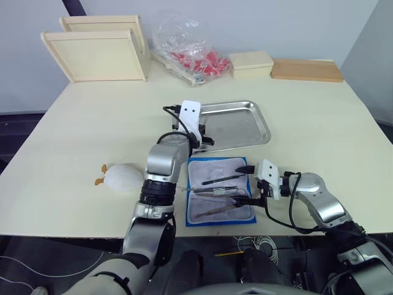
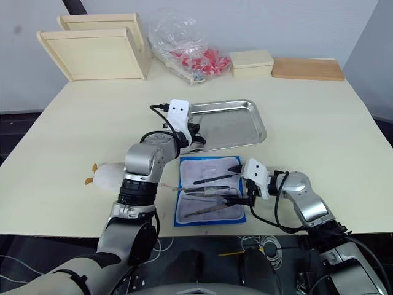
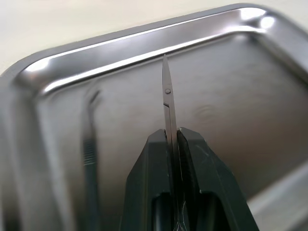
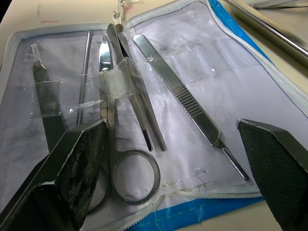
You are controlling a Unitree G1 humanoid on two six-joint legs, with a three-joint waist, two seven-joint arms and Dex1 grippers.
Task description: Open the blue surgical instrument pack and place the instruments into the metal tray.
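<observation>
Pale table (image 1: 319,123) held the metal tray (image 1: 261,132); blue surgical instrument pack (image 1: 195,216) lay open just beside its near rim, instruments (image 4: 192,103) inside. Left gripper (image 3: 174,144) over the tray clamped thin scissors (image 3: 167,96). Right gripper (image 4: 178,159) spread wide over the pack.

The left arm rose from the lower left of the head view, bent at the elbow, its forearm running up toward the centre of the frame; the left gripper (image 1: 206,140) sat just above centre, its black fingers (image 3: 192,163) pressed together on a thin pair of scissors (image 3: 168,110); the right arm entered from the lower right corner, forearm angled up and left; the right gripper (image 1: 249,181) lay right of centre, its fingers (image 4: 82,163) spread wide apart.
</observation>
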